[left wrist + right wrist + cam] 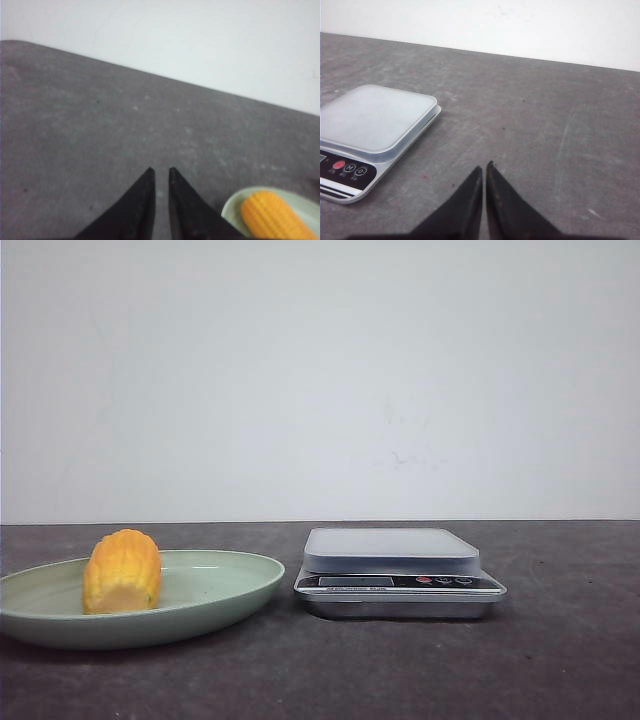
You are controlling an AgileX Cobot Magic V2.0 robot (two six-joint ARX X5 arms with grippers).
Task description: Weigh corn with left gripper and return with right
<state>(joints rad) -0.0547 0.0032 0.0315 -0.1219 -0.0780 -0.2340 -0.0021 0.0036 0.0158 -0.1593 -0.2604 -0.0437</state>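
The corn (122, 571), a stubby yellow-orange cob with a paler cut end, lies on the pale green plate (225, 590) at the left of the table. It also shows in the left wrist view (272, 217) on the plate's rim (231, 207). The silver kitchen scale (398, 570) with an empty pale platform stands to the right of the plate; it also shows in the right wrist view (375, 135). My left gripper (160, 171) is shut and empty over bare table, beside the plate. My right gripper (484, 166) is shut and empty, beside the scale. Neither gripper shows in the front view.
The dark grey table (560, 640) runs back to a white wall (320, 380). The scale's buttons (347, 167) face the robot. Bare tabletop lies to the right of the scale and in front of both objects.
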